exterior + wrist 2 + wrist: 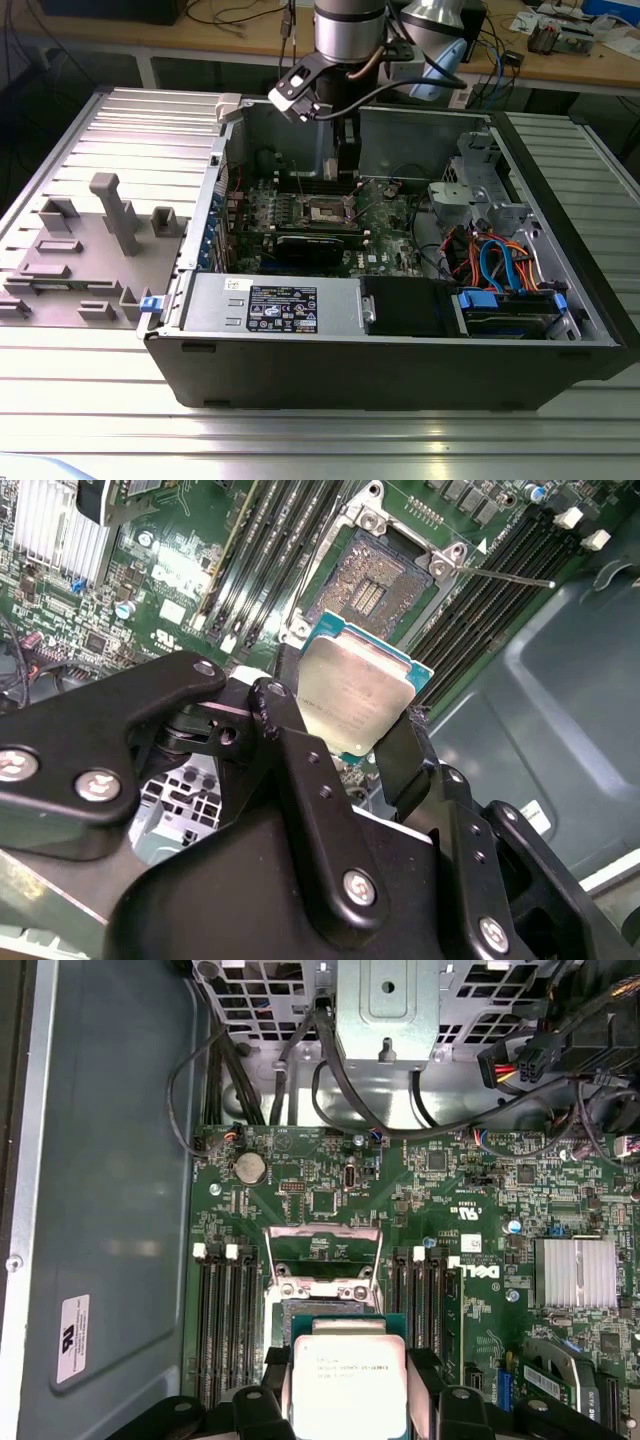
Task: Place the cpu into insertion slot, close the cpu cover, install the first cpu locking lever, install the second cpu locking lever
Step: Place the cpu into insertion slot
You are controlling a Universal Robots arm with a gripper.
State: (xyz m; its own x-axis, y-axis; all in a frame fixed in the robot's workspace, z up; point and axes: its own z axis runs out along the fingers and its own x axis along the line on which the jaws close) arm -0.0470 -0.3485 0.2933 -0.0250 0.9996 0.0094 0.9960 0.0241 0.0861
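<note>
My jaws clamp the cpu [355, 690] by opposite edges, near the insertion slot [375, 585]. Light, stiff, thin; underside probably fragile, so edges only.

Cpu [352, 695] held in tool [345, 725], near insertion slot [375, 580]; mem slots [490, 605] flank slot both sides.

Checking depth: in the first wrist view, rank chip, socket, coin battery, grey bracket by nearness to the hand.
1. chip, held in the hand
2. socket, just beyond it
3. coin battery, farther across the board
4. grey bracket, beyond the board
</note>
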